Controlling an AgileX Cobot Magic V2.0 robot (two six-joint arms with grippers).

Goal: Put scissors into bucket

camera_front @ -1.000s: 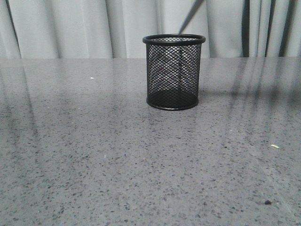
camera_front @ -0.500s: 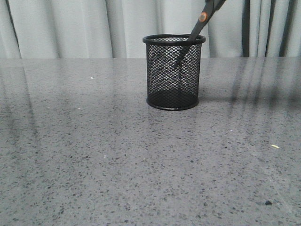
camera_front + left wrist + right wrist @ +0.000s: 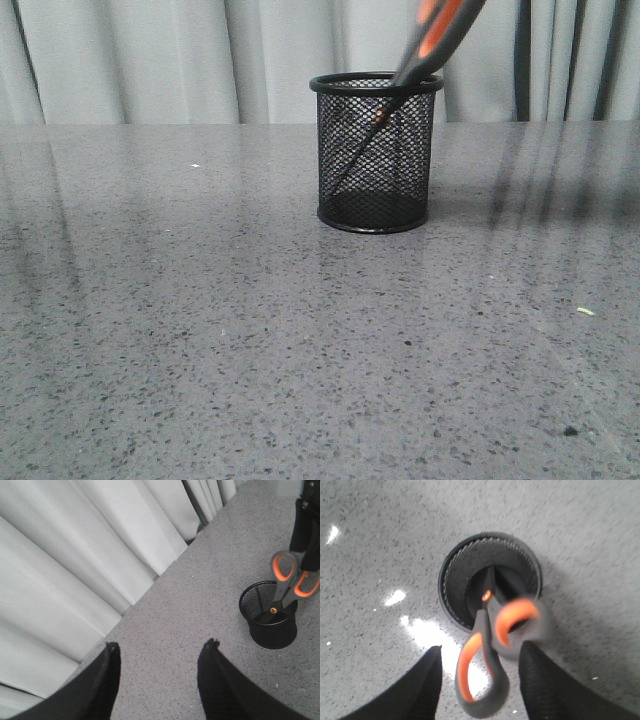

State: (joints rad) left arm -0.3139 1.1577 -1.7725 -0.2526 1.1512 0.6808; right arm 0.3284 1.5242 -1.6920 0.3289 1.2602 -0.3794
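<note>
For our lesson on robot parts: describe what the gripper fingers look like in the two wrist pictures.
The left gripper and the right gripper each show two black fingers, broad at the base and narrowing to blunt tips, with a finely ribbed or textured surface. No cables, labels or markings are visible on them.

Each pincer [image 3: 160, 652] [image 3: 480, 652] has two black, finely ribbed, tapering fingers.
</note>
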